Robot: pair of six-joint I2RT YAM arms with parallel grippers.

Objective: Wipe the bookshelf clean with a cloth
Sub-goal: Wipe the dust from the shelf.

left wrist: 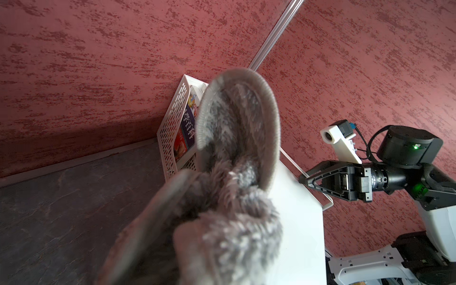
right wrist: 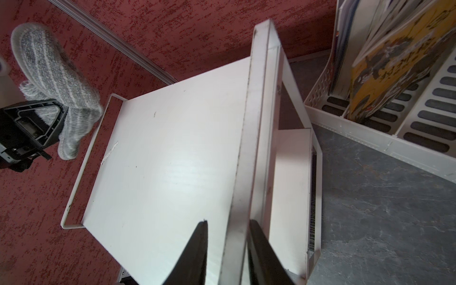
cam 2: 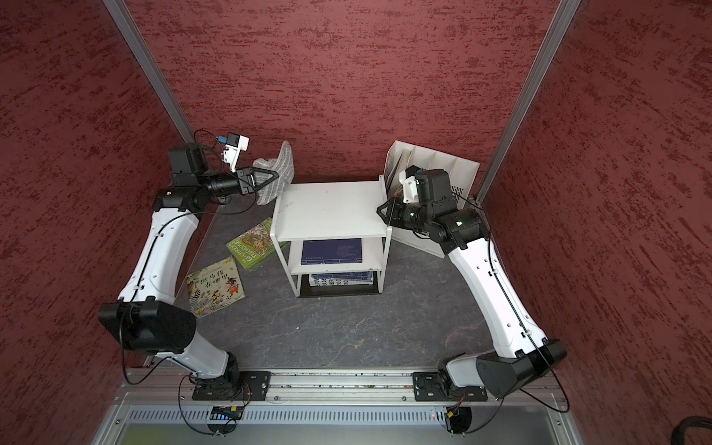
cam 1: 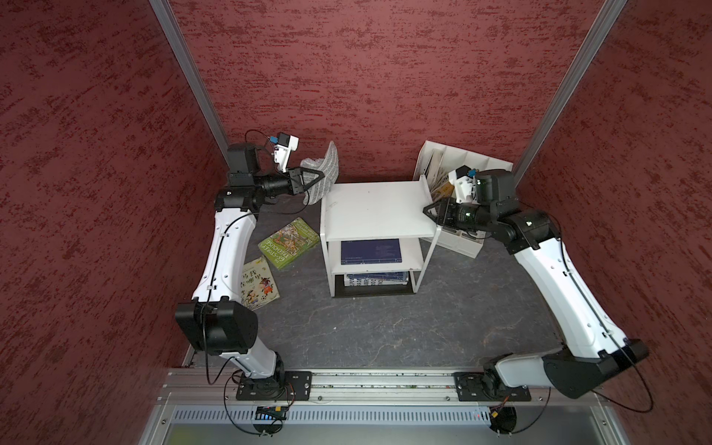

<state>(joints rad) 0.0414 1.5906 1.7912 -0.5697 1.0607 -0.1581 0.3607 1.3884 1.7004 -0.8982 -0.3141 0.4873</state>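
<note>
The white bookshelf (cam 1: 373, 208) (cam 2: 331, 208) stands mid-table, its flat top bare with a few small specks (right wrist: 160, 160). The grey striped cloth (cam 1: 327, 165) (cam 2: 283, 165) hangs bunched from my left gripper (cam 1: 321, 177) (cam 2: 275, 175), which is shut on it in the air just off the shelf's far-left corner. The cloth (left wrist: 237, 148) fills the left wrist view and hides the jaws there. My right gripper (cam 1: 427, 210) (right wrist: 228, 222) is at the top's right edge, its jaws part open around the raised side rail, one on each side.
A white slotted file holder (cam 1: 462, 158) with books stands behind the right arm. A green book (cam 1: 291, 242) and a yellow picture book (cam 1: 258, 285) lie on the dark table left of the shelf. Blue books (cam 1: 370, 251) lie on the lower tiers. Red walls enclose three sides.
</note>
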